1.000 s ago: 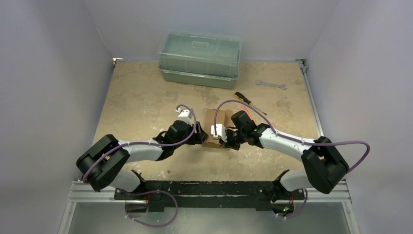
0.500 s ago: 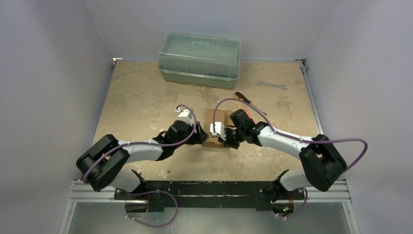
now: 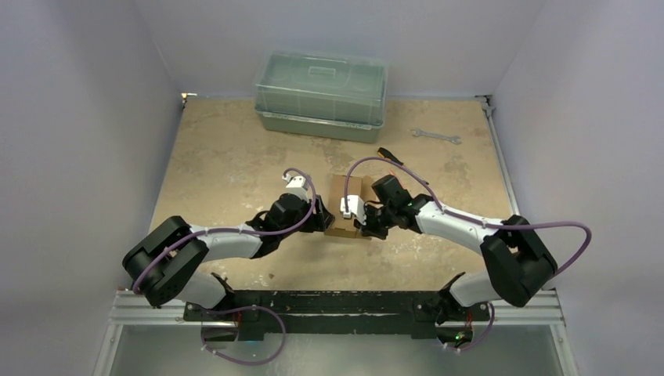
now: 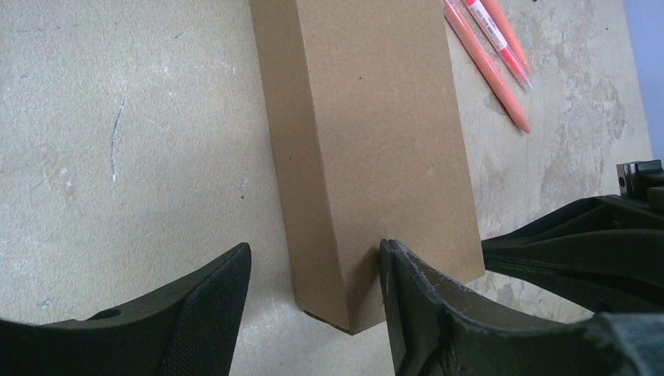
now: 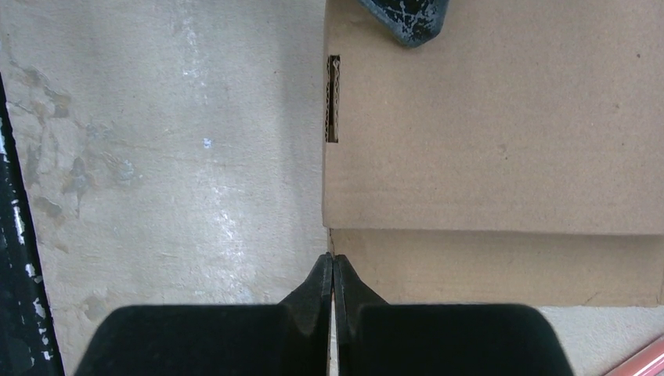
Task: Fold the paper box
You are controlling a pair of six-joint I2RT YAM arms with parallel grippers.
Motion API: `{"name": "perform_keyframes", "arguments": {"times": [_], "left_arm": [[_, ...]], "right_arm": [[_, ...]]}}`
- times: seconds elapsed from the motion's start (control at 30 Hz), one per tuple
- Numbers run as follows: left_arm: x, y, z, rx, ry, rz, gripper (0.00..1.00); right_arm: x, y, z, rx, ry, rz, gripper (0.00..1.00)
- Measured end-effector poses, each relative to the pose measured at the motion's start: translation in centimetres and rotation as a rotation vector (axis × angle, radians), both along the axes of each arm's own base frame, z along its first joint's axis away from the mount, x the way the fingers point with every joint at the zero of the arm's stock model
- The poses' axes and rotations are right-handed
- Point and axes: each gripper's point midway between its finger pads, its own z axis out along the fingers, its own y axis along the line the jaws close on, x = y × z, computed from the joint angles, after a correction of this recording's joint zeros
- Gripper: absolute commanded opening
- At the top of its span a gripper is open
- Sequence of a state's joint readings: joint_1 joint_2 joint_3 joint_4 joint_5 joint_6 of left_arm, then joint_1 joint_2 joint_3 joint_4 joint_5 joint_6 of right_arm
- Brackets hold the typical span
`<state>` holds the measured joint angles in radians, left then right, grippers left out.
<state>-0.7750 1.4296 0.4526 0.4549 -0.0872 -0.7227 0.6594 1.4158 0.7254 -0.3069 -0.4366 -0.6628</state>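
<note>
Fingers first, and the left fingers [image 4: 207, 309] are spread wide, straddling the near corner of the plain brown thin-cardboard paper box [image 4: 368, 133]. One finger sits against the box's upper face, the other stands apart over the bare, worn beige desk [image 4: 117, 157]. Across to the right fingers [image 5: 317, 291], and they are pressed together, tips right at the box's corner where the top panel meets the lower side panel. Whether any cardboard is caught between them, I cannot tell. From the right wrist the box shows a flat top panel with a narrow slot [image 5: 333, 98] cut near its left edge, and a black fingertip from the other arm touches down at the panel's far edge. From above, the box is a small rectangular carton lying in the middle of the desk, between the two arms, which reach in from either side. Near it on the right lie slim orange pens [image 4: 487, 69], running roughly alongside its long edge. Further out, a screwdriver with a black and orange handle [image 3: 389, 154] lies beyond the right arm, and a silver open-ended wrench [image 3: 435, 136] lies further back to the right. The large translucent green-grey lidded plastic container [image 3: 321, 94] sits at the far edge, well apart from the box.
</note>
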Motion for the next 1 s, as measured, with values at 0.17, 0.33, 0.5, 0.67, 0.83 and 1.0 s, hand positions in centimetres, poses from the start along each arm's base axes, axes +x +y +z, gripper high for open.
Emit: {"name": "perform_keyframes", "arguments": {"times": [0.17, 0.33, 0.5, 0.67, 0.83, 1.0], "left_arm": [[0.0, 0.0, 0.0, 0.0, 0.0, 0.0, 0.59], [0.0, 0.0, 0.01, 0.0, 0.0, 0.0, 0.59], [0.0, -0.01, 0.01, 0.0, 0.0, 0.0, 0.59], [-0.01, -0.01, 0.01, -0.001, 0.0, -0.001, 0.59], [0.0, -0.02, 0.0, -0.001, 0.0, -0.001, 0.59], [0.03, -0.05, 0.04, -0.001, 0.0, 0.0, 0.59]], "right_arm": [[0.15, -0.2, -0.16, -0.009, 0.011, -0.006, 0.0], [0.25, -0.23, -0.18, -0.011, 0.016, -0.011, 0.0], [0.25, -0.21, -0.16, -0.01, 0.016, -0.013, 0.0], [0.27, -0.19, -0.04, -0.007, 0.014, -0.015, 0.0], [0.16, -0.15, 0.03, -0.004, 0.011, 0.0, 0.0], [-0.17, -0.08, 0.01, -0.001, 0.014, 0.029, 0.0]]}}
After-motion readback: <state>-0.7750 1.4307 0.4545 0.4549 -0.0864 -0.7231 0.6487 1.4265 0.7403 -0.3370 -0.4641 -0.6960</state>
